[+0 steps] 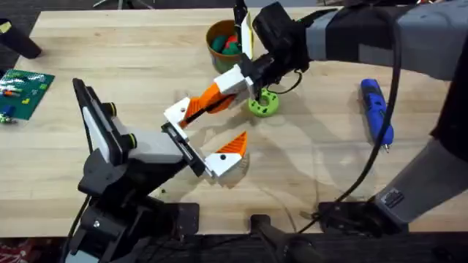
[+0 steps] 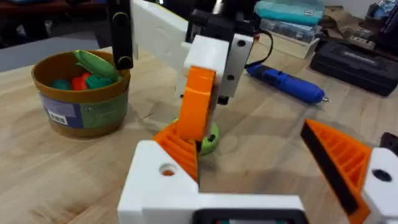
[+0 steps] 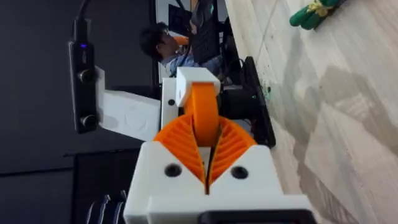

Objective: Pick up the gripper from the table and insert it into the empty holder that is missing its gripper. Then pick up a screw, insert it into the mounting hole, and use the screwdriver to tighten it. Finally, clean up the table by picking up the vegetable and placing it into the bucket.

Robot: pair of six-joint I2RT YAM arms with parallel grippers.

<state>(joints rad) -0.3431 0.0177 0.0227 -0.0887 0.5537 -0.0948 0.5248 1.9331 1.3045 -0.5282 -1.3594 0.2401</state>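
right gripper (image 1: 245, 82): jaws clenched on the gripper (image 1: 207, 100), held at table centre, touching the left finger | left gripper (image 1: 212, 142): jaws released | screwdriver (image 1: 376, 110): laid at 3 o'clock | bucket (image 1: 223, 38): at 12 o'clock, vegetables inside

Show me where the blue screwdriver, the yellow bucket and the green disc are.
screwdriver (image 1: 376, 108): overhead view, middle of its blue body.
bucket (image 2: 87, 111): left wrist view, front wall by the label.
green disc (image 1: 264, 107): overhead view, its top face.
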